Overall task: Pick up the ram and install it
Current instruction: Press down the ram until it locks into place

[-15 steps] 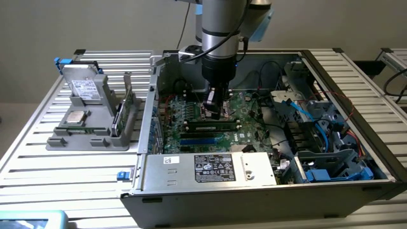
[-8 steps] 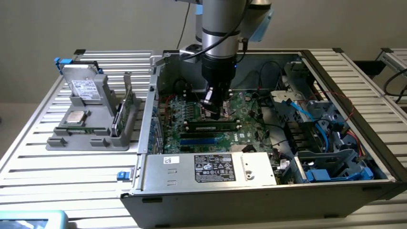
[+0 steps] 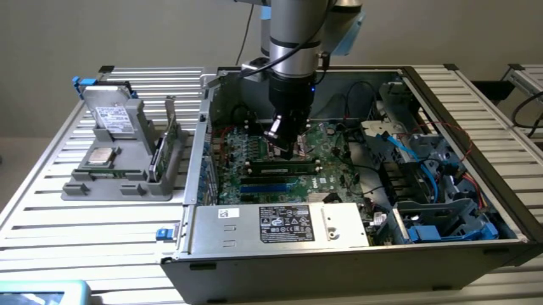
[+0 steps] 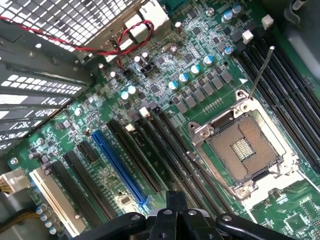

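The ram (image 3: 284,169), a thin green stick with a whitish label, stands in a black slot of the motherboard (image 3: 335,152) inside the open computer case. My gripper (image 3: 285,151) hangs straight down over the middle of it, fingers shut together, with its tip at the ram's top edge. I cannot tell whether it touches. In the wrist view the shut gripper (image 4: 176,202) sits over the long dark slots, and the ram (image 4: 151,150) runs away from it as a narrow greenish strip in one slot.
The open processor socket (image 4: 245,147) with its raised lever lies beside the slots, and a blue slot (image 4: 120,167) on the other side. A silver power supply (image 3: 288,223) fills the case's front. Outside, on the exterior view's left, a grey holder (image 3: 114,181) carries a drive and a green card (image 3: 172,143).
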`<state>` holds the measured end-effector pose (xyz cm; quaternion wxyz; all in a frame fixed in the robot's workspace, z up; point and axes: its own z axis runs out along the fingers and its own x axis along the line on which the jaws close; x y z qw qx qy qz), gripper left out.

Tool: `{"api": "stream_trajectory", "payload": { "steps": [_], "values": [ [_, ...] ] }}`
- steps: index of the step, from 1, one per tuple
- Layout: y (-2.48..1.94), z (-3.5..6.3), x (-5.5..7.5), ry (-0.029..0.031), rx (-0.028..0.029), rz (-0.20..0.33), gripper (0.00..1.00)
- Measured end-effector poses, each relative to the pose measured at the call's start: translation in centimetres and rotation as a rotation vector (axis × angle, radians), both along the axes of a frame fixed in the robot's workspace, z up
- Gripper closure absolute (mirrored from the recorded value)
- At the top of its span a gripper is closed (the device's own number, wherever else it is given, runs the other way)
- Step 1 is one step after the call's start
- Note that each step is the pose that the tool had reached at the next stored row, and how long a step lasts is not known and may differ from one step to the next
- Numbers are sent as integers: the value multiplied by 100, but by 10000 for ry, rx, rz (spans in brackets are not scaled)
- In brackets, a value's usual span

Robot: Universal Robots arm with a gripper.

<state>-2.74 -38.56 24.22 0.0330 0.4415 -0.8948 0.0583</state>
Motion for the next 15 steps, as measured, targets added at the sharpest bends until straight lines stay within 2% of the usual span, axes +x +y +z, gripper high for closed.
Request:
{"api": "stream_trajectory", "payload": {
  "steps": [9,15],
  "values": [
    [0,0,0,-64,1,-1201,89],
    [0,0,0,-149,3,-1906,89]
  ]
}}
